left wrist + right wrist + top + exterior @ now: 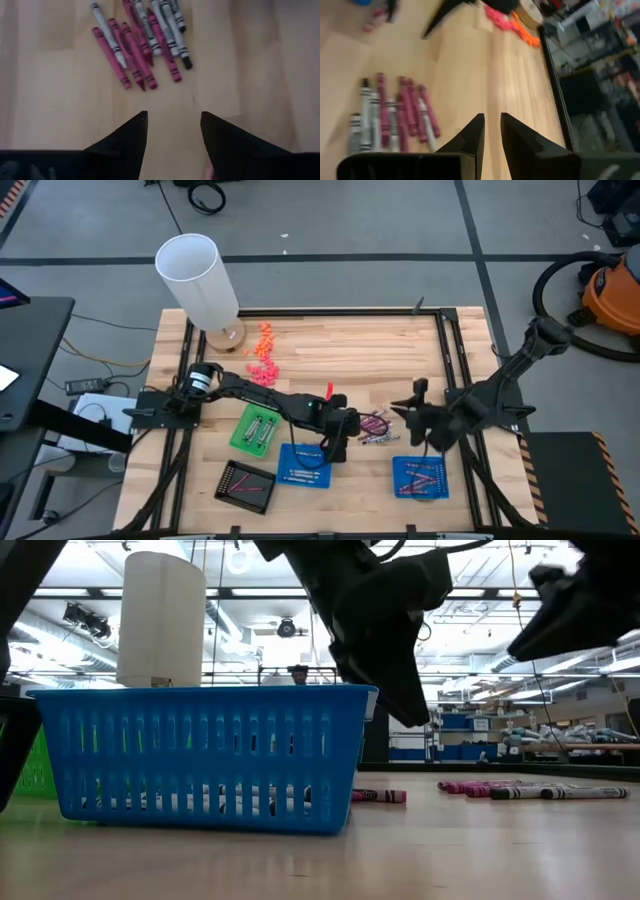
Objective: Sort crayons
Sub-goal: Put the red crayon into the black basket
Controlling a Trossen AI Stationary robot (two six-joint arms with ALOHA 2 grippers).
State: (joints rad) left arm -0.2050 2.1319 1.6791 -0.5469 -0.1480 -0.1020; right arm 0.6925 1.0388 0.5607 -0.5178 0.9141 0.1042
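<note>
A loose pile of crayons, pinkish-red, maroon and silvery-grey, lies flat on the wooden table between the two arms. My left gripper hangs open just left of the pile, slanting down at it, with only bare wood between its fingers. My right gripper hovers right of the pile, with a narrow gap between its fingers and nothing in it.
Near the front edge stand a green tray, a black tray and two blue trays, each holding crayons. A white cylinder and orange and pink chunky bits sit at the far left.
</note>
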